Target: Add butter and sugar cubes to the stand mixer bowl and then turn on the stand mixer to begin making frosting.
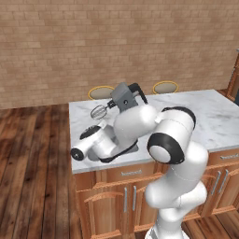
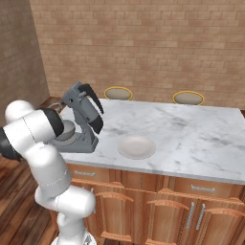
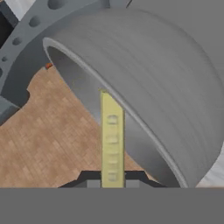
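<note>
The gripper [image 3: 112, 183] is clenched on the butter [image 3: 112, 135], a thin pale yellow block standing up between the two dark fingertips in the hand view, with a row of small raised marks on its face that are too blurred to read. The far end of the butter reaches in past the rim of the stand mixer bowl [image 3: 148, 83], a deep shiny grey metal bowl that appears tipped in this rolled view, its opening facing lower left; whether the butter touches the rim cannot be told.

The stand mixer [image 2: 82, 119] stands on its flat grey base near the left end of the marble island counter [image 2: 201, 139], close to the front edge, its head tilted back and the wire whisk [image 1: 98, 111] raised clear. No brand or writing can be read on it. The white arm [image 1: 140, 126] bends low over the mixer base. A pale round plate [image 2: 137, 146] lies near the counter's front edge, just right of the mixer. Two round stools [image 2: 118, 93] stand along the far side
</note>
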Tool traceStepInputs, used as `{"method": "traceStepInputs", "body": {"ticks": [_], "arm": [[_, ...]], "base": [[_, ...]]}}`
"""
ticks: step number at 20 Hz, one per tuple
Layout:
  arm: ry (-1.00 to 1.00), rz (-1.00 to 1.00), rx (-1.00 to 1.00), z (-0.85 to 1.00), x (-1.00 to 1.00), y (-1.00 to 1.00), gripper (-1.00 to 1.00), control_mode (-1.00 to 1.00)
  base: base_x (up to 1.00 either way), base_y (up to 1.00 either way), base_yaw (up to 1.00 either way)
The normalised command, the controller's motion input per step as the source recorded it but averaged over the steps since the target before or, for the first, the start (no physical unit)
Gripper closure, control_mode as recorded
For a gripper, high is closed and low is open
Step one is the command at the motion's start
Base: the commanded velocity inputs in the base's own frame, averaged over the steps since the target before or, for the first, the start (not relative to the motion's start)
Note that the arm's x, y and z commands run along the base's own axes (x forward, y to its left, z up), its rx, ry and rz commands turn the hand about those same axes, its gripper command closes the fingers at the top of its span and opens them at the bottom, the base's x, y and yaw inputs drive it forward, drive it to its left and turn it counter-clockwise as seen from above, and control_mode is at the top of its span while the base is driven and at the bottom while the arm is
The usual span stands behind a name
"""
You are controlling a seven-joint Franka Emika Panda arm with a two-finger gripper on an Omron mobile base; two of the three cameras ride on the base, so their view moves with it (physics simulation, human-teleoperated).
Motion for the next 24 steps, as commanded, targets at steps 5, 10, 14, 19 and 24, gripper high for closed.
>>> {"method": "traceStepInputs", "body": {"ticks": [5, 10, 14, 19, 24], "arm": [[0.0, 0.02, 0.0, -0.24, 0.34, 0.0, 1.0, -1.0], [0.0, 0.02, 0.0, -0.34, 0.23, -0.01, 1.0, -1.0], [0.0, 0.0, 0.0, -0.43, 0.17, -0.13, 1.0, -1.0], [0.01, 0.0, 0.0, -0.41, 0.11, -0.2, 1.0, -1.0], [0.03, 0.0, 0.0, -0.31, 0.0, -0.33, -1.0, -1.0]], "base": [[0.0, 0.0, 0.0], [0.0, 0.0, 0.0], [0.0, 0.0, 0.0], [0.0, 0.0, 0.0], [0.0, 0.0, 0.0]]}}
